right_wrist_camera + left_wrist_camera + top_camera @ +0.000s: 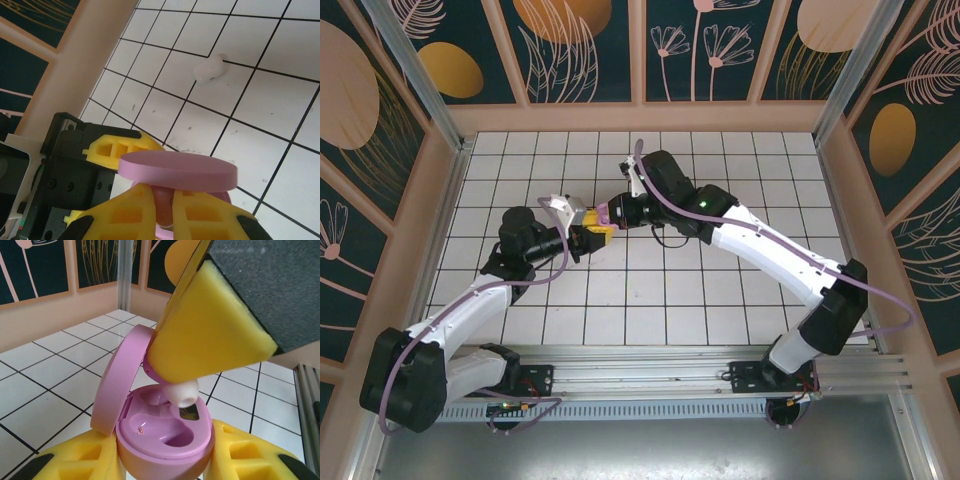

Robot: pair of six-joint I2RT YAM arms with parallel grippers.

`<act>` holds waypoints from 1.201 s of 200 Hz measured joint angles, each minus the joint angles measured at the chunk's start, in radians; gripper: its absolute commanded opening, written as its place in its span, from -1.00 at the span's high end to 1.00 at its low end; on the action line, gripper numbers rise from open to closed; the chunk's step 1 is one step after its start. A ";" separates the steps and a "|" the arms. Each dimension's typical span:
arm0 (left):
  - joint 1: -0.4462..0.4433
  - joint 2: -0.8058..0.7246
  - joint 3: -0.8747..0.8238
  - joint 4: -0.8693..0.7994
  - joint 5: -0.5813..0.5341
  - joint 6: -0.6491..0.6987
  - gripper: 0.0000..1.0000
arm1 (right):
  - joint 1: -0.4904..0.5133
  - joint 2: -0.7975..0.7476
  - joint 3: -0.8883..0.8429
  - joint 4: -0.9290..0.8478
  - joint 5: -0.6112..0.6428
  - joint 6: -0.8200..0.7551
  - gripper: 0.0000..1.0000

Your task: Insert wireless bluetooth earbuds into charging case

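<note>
Earbud point(182, 393), seemingly over case point(165, 440), behind right hand point(164, 207)

A white tiled counter point(720, 310) with dark grout lines sits inside walls point(590, 50) of dark teal panels printed with peach and gold plants, framed in pale wood. An aluminium rail point(650, 365) runs along the near edge.

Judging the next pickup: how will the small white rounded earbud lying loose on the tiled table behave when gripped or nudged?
The white rounded earbud has no flat faces showing, so it would probably rock or roll when nudged and might squirt from a pinch. Far smaller than one tile, it is likely light, skidding easily on the smooth tiled table.
</note>
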 measured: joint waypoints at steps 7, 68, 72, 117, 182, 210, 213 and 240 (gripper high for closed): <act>0.000 0.002 0.000 0.000 0.000 0.007 1.00 | 0.006 0.008 0.013 -0.012 0.001 -0.008 0.79; 0.000 0.033 0.018 -0.002 0.004 0.040 1.00 | 0.037 0.049 0.065 -0.093 0.064 -0.060 0.77; 0.000 0.033 0.018 -0.002 0.004 0.040 1.00 | 0.039 0.050 0.068 -0.096 0.069 -0.063 0.77; 0.000 0.034 0.018 -0.002 0.004 0.045 1.00 | 0.048 0.060 0.084 -0.116 0.106 -0.074 0.74; -0.001 0.037 0.018 -0.001 0.004 0.045 1.00 | 0.049 0.093 0.118 -0.135 0.135 -0.074 0.74; -0.001 0.037 0.018 0.000 0.004 0.045 1.00 | 0.050 0.101 0.127 -0.140 0.135 -0.074 0.74; -0.001 0.038 0.018 0.000 0.004 0.045 1.00 | 0.051 0.102 0.129 -0.141 0.135 -0.074 0.73; -0.001 0.038 0.018 0.000 0.004 0.045 1.00 | 0.055 0.112 0.143 -0.154 0.133 -0.074 0.62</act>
